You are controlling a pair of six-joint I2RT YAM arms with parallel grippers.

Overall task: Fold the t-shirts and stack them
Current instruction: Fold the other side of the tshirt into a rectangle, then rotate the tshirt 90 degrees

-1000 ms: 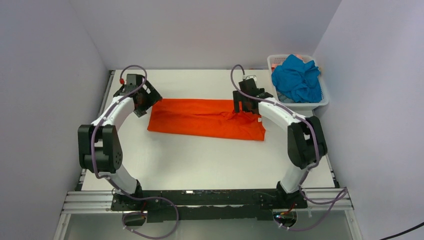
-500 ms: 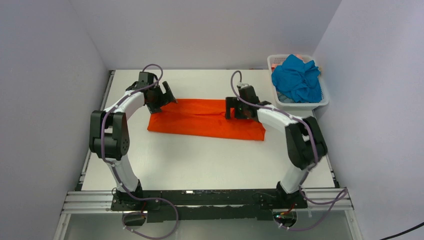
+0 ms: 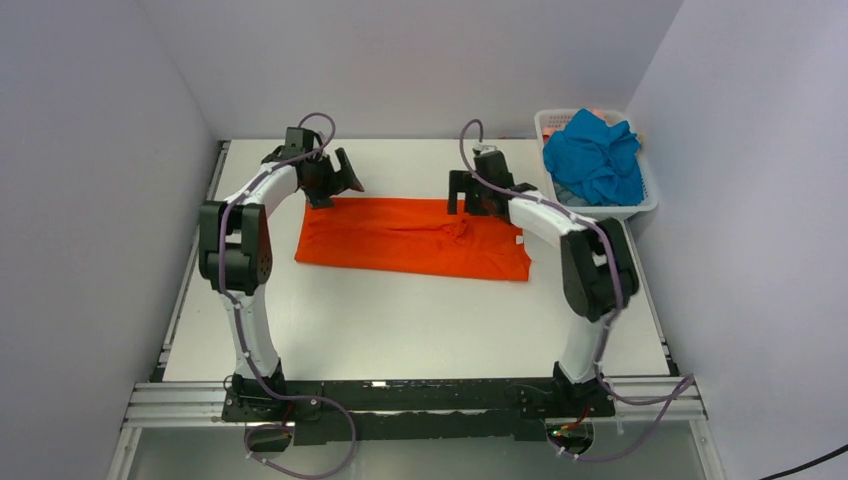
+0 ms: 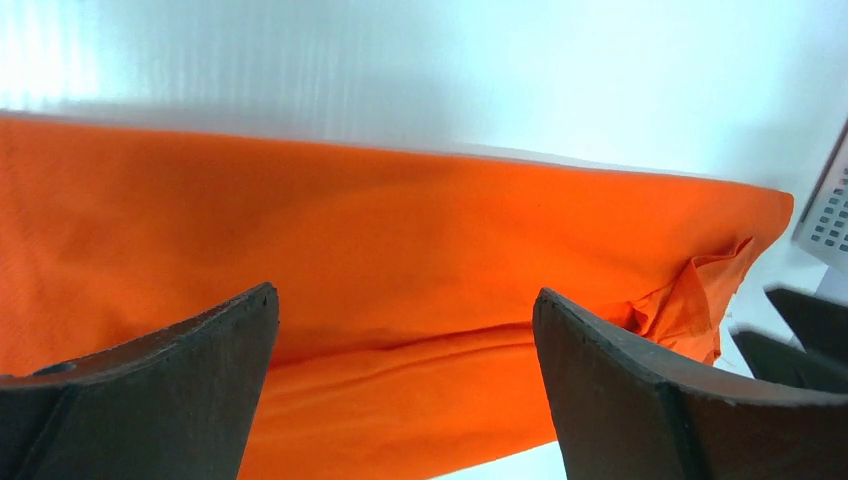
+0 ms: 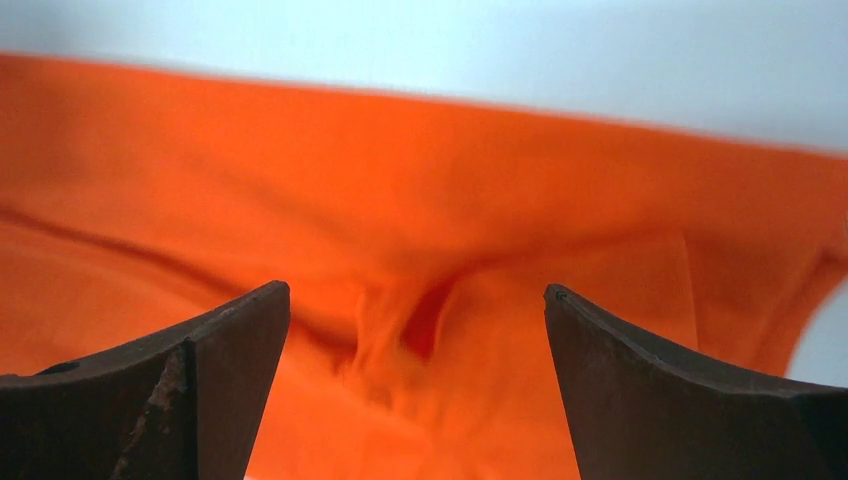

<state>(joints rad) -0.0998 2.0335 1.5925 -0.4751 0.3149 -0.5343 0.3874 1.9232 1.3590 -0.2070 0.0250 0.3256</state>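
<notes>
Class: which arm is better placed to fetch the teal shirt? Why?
Right: the open right gripper is nearer the basket and teal shirt; the left gripper is at the orange shirt's other end.

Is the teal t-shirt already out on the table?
No, the teal t-shirt sits crumpled in the white basket at the table's far right corner.

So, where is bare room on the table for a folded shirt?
Free: the wide table strip between the orange t-shirt and the arm bases. Crowded: the far edge, where left gripper and right gripper hover, and the basket with the teal t-shirt.
</notes>
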